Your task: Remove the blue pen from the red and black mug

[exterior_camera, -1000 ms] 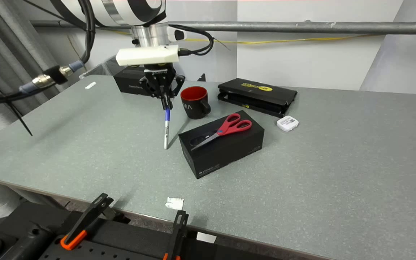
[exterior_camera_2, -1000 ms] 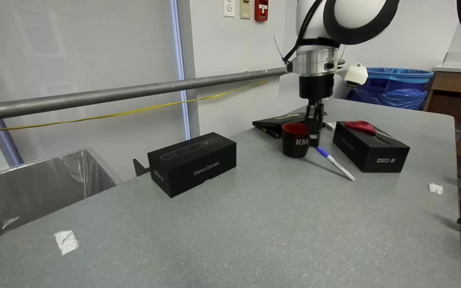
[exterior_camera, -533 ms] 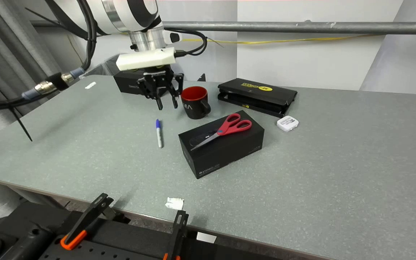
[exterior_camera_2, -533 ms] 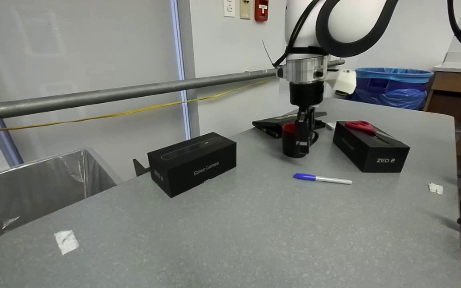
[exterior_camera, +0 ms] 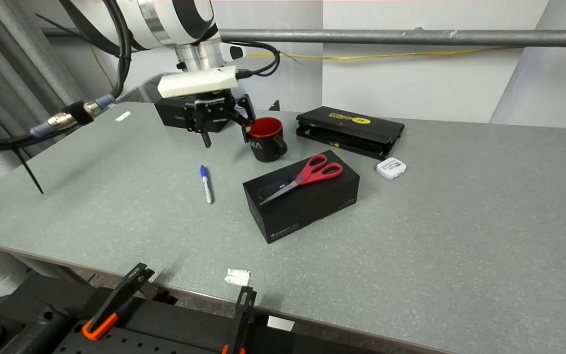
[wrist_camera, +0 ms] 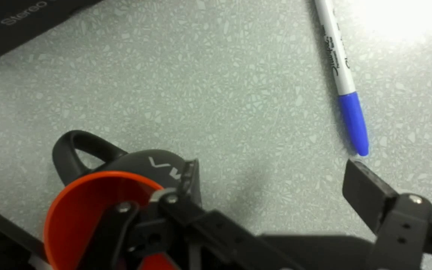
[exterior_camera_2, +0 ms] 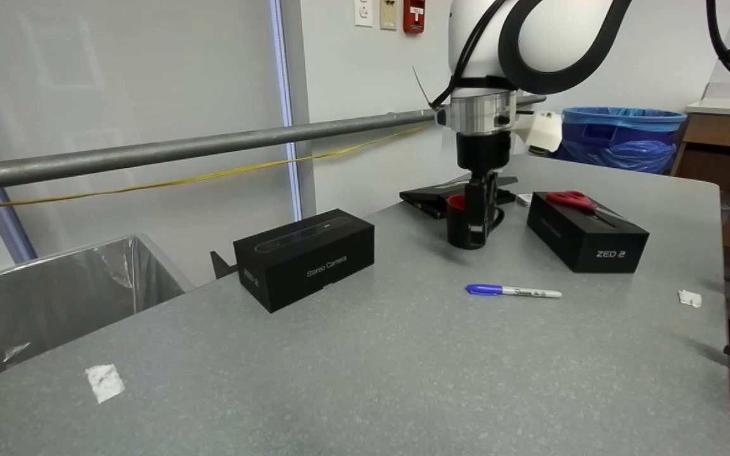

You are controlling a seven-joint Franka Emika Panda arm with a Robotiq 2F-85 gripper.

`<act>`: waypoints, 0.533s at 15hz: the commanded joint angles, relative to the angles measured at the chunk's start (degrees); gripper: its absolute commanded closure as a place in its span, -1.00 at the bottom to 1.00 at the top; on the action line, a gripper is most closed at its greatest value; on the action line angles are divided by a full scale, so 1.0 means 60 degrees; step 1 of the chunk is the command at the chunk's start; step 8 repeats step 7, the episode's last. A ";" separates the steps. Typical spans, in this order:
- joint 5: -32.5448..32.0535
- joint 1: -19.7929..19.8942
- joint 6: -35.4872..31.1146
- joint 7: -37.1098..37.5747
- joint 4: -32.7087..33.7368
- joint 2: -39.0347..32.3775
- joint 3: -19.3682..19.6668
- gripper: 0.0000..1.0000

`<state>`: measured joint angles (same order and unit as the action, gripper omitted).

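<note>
From the left in an exterior view: Stereo Camera box (exterior_camera: 176, 113) at the back, partly behind the jaws — any later swing should go high over it. Next, blue-capped Sharpie marker (exterior_camera: 206, 185), lying flat on the table (exterior_camera: 435, 246), not in anything, so removal looks done; leave it be, since a round barrel could roll if brushed. Then the jaws: spread apart, nothing between them, hanging above the table. Step in hand is likely backing off. Black mug with red interior (exterior_camera: 267, 146) stands upright right beside them; one jaw overlaps its rim in the wrist view, can't tell touching or apart — so go straight up first, slowly, with no sideways travel and no clenching until that jaw is above the rim, or the mug could get dragged or tipped. Further right, ZED 2 box (exterior_camera: 307, 211) with red-handled scissors (exterior_camera: 304, 177) on top; a vertical lift shouldn't come near either, so don't drift that way.
</note>
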<state>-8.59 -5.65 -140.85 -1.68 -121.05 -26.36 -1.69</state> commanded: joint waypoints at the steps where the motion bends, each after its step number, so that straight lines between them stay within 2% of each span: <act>1: -0.0256 -0.0188 0.0079 0.0407 0.0260 -0.0156 0.0155 -1.00; 2: -0.0009 0.0015 0.0017 0.0023 0.0013 -0.0003 -0.0017 -1.00; 8: -0.0008 0.0012 0.0017 0.0065 0.0015 -0.0003 -0.0014 -1.00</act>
